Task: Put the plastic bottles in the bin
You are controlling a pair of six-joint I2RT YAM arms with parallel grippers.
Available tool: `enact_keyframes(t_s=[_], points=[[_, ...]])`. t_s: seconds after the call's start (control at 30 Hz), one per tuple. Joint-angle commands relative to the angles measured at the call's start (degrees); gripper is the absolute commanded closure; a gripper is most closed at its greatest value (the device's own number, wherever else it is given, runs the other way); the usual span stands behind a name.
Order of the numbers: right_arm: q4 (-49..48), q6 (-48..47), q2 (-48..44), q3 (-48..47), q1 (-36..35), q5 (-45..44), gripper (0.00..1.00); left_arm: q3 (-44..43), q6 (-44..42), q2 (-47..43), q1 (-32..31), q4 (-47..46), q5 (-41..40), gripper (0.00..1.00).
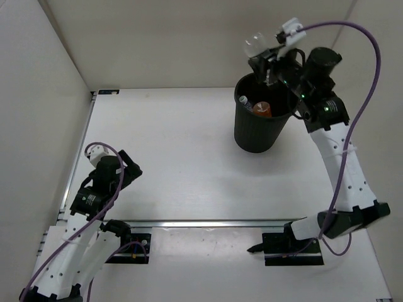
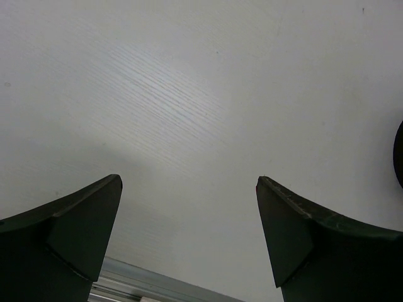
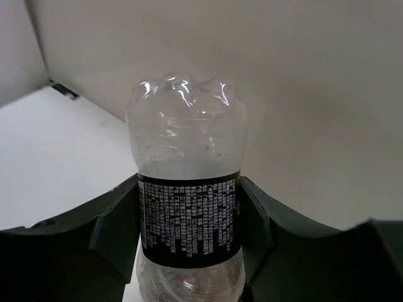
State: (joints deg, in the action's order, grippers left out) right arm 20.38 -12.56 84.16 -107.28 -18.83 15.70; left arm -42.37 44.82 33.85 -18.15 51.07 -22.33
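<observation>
The black bin [image 1: 258, 135] stands at the far right of the table. Inside it I see an orange-filled bottle [image 1: 262, 110] and a clear bottle [image 1: 246, 102]. My right gripper [image 1: 267, 55] is shut on a clear bottle with a dark label [image 3: 187, 217], held above the bin's far rim with its base [image 1: 257, 44] pointing up. In the right wrist view the fingers [image 3: 116, 229] clamp the label on both sides. My left gripper [image 1: 129, 168] is open and empty over the near left of the table; its fingers [image 2: 82, 233] frame bare tabletop.
White walls close the table at the back and left. A metal rail [image 1: 208, 222] runs across the near edge between the arm bases. The purple cable [image 1: 368, 82] loops above the right arm.
</observation>
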Motion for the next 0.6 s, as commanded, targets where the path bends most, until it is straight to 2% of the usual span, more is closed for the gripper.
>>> enact_keyframes(t_s=[0.0,0.13,0.27,0.33,0.47,0.5,0.53,0.57], points=[[-10.6,5.4,-1.0,16.5,7.1,5.7,0.74,0.4,-1.6,1.5,-0.3,-2.3,2.1,0.01],[-12.3,7.3,1.0,19.2,9.6,6.8,0.74,-0.9,-2.3,3.8,-0.3,-1.9,1.8,0.02],[-9.9,4.7,4.8,16.7,8.8,-0.2,0.72,-1.8,-3.2,5.6,-0.2,-1.7,2.1,0.01],[-9.2,4.8,5.3,16.4,8.3,-3.7,0.66,-1.8,-3.5,5.9,-0.1,-2.3,2.9,0.01],[-6.8,3.7,3.2,14.4,7.8,-5.1,0.25,-3.6,-5.4,7.2,0.0,-0.9,2.5,0.02],[-6.4,2.9,2.6,14.6,6.5,-8.0,0.08,-3.7,-5.7,7.4,-0.3,-0.7,2.3,0.01],[-5.7,1.8,1.2,14.6,4.5,-11.9,0.01,-3.6,-6.0,7.4,-0.2,-1.3,2.0,0.01],[-4.2,0.6,0.2,14.2,2.9,-13.7,0.01,-3.8,-6.2,7.3,-0.1,-1.1,2.1,0.01]])
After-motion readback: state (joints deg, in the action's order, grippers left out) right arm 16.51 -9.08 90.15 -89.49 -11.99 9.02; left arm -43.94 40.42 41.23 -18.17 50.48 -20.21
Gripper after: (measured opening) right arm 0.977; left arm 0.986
